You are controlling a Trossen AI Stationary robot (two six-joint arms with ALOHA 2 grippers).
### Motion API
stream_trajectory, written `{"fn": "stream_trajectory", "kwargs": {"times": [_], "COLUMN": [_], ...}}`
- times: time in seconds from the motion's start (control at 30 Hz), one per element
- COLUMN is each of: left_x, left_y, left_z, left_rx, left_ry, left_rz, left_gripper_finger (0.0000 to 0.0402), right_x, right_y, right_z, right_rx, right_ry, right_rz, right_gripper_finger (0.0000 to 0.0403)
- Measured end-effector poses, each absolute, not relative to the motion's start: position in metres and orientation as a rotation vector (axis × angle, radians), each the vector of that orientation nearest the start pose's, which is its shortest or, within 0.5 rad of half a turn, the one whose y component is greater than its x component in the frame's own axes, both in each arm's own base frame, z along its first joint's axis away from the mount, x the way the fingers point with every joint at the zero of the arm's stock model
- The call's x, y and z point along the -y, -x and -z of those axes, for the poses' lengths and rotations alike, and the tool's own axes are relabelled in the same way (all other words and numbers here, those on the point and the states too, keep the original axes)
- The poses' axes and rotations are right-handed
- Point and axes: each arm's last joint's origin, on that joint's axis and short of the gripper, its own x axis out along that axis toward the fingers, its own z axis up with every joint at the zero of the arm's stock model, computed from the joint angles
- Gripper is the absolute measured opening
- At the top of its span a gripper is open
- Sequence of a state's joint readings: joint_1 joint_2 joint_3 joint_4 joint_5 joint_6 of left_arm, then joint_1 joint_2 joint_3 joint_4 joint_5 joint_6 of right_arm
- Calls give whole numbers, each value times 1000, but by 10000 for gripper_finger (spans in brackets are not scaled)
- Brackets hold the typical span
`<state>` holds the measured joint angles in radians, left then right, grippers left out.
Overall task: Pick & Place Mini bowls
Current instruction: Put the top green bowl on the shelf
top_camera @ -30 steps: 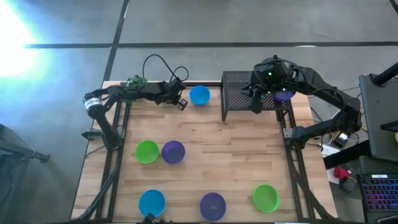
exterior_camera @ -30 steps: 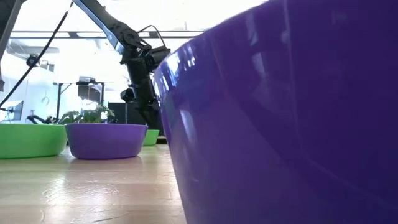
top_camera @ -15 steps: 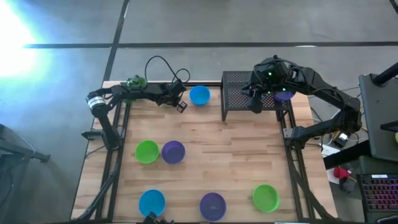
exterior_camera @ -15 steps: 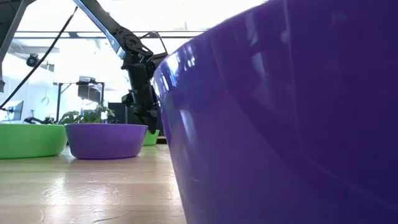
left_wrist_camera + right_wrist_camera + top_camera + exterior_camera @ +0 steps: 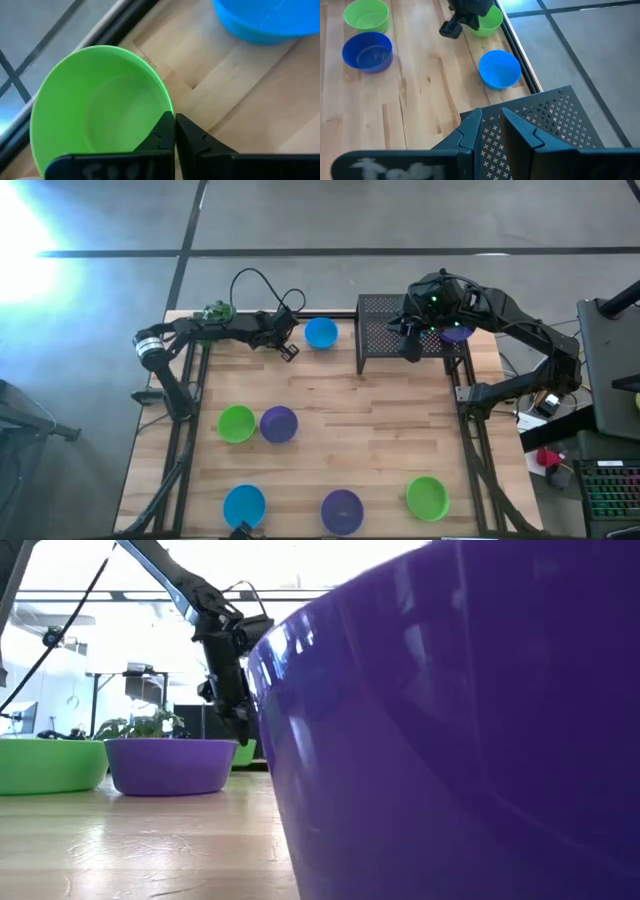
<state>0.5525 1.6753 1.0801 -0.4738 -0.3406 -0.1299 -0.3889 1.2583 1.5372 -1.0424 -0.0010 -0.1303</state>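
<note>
At the far edge of the wooden surface, the left gripper has its fingers clamped on the rim of a green bowl, with a light blue bowl just beside it. The right gripper hovers over the black perforated rack, fingers close together and holding nothing; a purple bowl seems to sit just beyond them, though the arm hides most of it. Mid-surface, another green bowl touches a purple bowl. Along the near edge sit 3 more: blue, purple, green.
</note>
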Motion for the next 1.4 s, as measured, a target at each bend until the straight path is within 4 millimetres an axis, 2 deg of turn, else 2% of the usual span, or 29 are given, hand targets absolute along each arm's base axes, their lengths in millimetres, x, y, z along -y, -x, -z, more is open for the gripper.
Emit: {"fn": "stream_trajectory", "kwargs": {"times": [0.13,0.3,0.63,0.77,1.07,1.2,1.4], "left_x": [-175,-156,-119,-104,-63,-51,-36], "left_y": [-271,-273,-302,-310,-323,-326,-330], "left_z": [-216,-246,-310,-327,-331,-332,-335], "left_rx": [-995,-960,-869,-842,-854,-848,-853], "left_ry": [197,114,-91,-185,-502,-589,-778], "left_rz": [-862,-786,-601,-541,-529,-497,-462], "left_gripper_finger": [1,1,0,0,0,0,0], "right_x": [86,86,86,86,90,93,96], "right_y": [-211,-211,-211,-211,-220,-227,-251], "right_z": [-413,-413,-413,-413,-410,-409,-403], "right_rx": [-776,-776,-776,-776,-771,-752,-722], "right_ry": [-26,-26,-26,-25,32,98,206], "right_rz": [319,319,319,318,292,268,218], "right_gripper_finger": [63,63,63,63,68,89,121]}}
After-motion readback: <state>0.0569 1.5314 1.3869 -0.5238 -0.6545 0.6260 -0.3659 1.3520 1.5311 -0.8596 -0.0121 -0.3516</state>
